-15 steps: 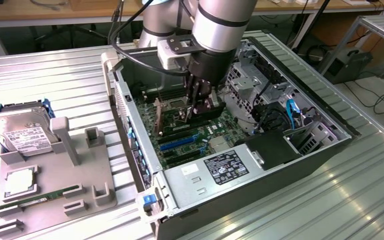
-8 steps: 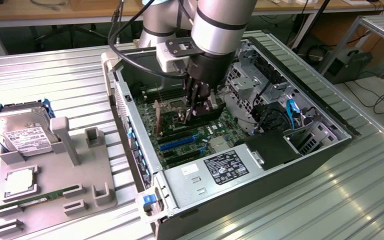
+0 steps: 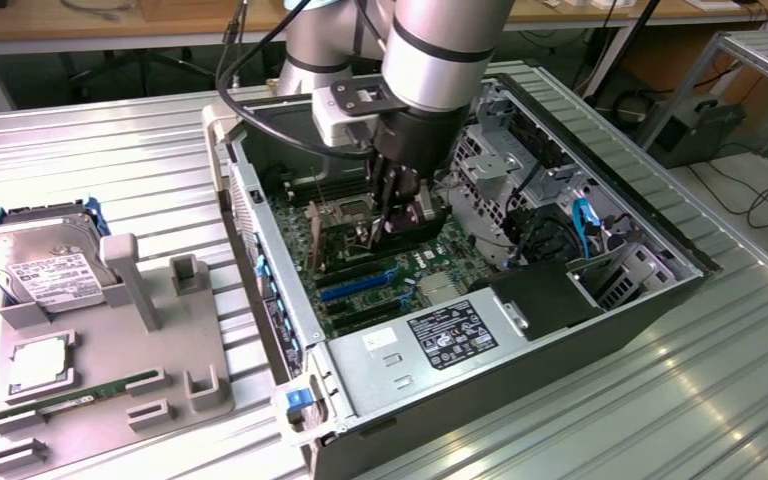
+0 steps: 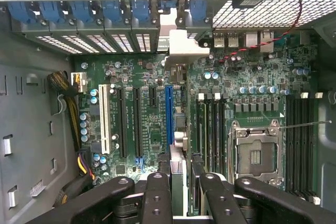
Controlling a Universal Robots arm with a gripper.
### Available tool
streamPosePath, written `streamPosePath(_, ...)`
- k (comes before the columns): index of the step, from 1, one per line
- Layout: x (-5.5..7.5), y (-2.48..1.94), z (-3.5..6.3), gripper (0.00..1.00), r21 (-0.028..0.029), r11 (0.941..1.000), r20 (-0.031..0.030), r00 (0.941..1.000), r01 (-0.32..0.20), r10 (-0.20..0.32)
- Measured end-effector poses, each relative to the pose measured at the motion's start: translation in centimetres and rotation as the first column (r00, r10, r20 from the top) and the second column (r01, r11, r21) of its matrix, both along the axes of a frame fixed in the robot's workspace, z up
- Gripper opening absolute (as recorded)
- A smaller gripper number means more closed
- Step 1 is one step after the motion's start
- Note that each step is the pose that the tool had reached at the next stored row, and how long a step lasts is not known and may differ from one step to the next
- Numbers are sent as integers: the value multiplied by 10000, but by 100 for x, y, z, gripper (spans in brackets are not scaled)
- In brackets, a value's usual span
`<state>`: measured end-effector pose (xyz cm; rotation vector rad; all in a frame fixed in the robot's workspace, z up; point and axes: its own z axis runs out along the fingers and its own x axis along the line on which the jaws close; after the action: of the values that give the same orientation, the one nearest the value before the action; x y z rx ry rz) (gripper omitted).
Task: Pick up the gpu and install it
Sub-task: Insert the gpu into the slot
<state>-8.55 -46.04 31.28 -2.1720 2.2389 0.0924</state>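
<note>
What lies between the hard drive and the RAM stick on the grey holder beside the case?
A square silver chip, probably a processor, lies flat on the grey holder between the hard drive and the green RAM stick, as the exterior view shows.

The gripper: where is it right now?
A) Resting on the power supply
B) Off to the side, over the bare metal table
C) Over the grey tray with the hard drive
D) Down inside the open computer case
D: the gripper reaches down into the case, just above the motherboard, with the gpu between its fingers.
</note>
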Motion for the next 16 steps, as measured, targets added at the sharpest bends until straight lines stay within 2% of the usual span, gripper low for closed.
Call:
streamPosePath(11,-15,-4,-13,26,6,10000,0,10000,2,-2)
streamPosePath(16,-83,-4,-32,26,7,10000,1,10000,0,0)
